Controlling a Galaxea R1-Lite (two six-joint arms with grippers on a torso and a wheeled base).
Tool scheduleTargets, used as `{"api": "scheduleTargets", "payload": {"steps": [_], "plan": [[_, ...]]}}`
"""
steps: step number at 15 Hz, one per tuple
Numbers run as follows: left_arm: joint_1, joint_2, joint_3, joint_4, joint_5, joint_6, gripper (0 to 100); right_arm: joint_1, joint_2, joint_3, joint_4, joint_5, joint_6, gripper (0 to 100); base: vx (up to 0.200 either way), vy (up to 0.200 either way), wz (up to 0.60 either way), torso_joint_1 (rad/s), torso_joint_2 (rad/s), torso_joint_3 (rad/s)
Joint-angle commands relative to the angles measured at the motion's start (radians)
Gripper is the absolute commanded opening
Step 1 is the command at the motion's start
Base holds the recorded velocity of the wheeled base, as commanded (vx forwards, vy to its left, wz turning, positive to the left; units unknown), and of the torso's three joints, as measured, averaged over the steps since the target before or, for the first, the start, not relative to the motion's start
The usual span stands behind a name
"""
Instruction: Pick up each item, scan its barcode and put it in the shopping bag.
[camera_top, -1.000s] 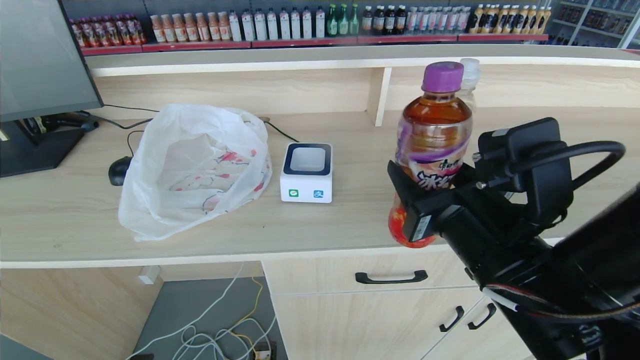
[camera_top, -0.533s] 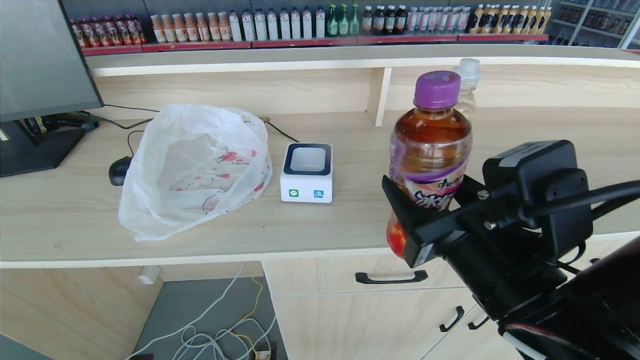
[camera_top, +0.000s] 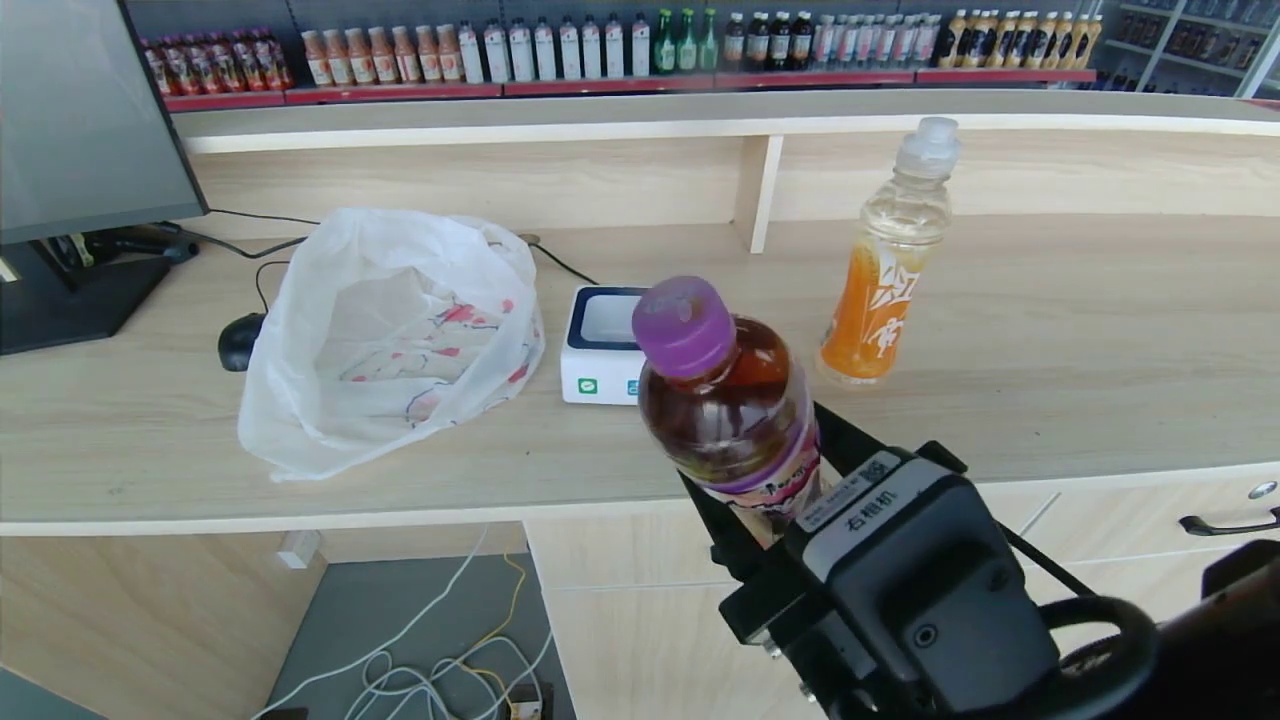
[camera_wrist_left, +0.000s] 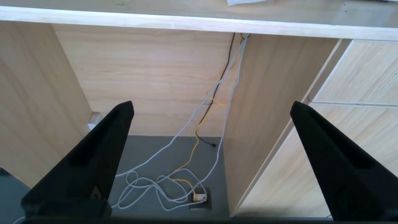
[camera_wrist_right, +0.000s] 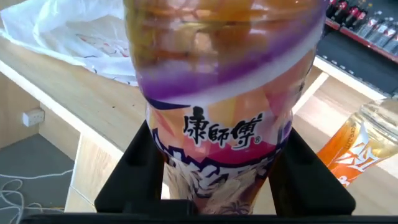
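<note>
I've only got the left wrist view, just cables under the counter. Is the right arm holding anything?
Observer: Yes. The right gripper is shut on the purple-capped tea bottle, held tilted near the counter's front edge.
Operator: Where's the scanner from there?
Observer: The white scanner sits on the counter, partly hidden behind the bottle's cap in the head view, with the shopping bag on its left.
Operator: Anything left to scan?
Observer: One orange drink bottle stands upright on the counter, to the right of the scanner.
</note>
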Motion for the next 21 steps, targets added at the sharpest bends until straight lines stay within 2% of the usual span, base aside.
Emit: {"api": "scheduleTargets", "payload": {"steps": [1, 4, 10, 16, 21], "plan": [[0.0, 0.0, 0.0, 0.001, 0.0, 0.0, 100, 0.006, 0.015, -0.017, -0.001, 0.039, -0.062, 0, 0.0, 0.0, 0.0, 0.0, 0.0, 0.0], [0.0, 0.0, 0.0, 0.0, 0.0, 0.0, 100, 0.008, -0.001, -0.02, -0.001, 0.088, -0.179, 0, 0.0, 0.0, 0.0, 0.0, 0.0, 0.0], [0.0, 0.0, 0.0, 0.0, 0.0, 0.0, 100, 0.008, -0.042, -0.025, -0.001, 0.269, -0.482, 0, 0.0, 0.0, 0.0, 0.0, 0.0, 0.0], [0.0, 0.0, 0.0, 0.001, 0.0, 0.0, 100, 0.008, -0.04, -0.03, -0.001, 0.376, -0.628, 0, 0.0, 0.0, 0.0, 0.0, 0.0, 0.0], [0.0, 0.0, 0.0, 0.001, 0.0, 0.0, 100, 0.009, -0.036, -0.019, -0.001, 0.503, -0.809, 0, 0.0, 0.0, 0.0, 0.0, 0.0, 0.0]]}}
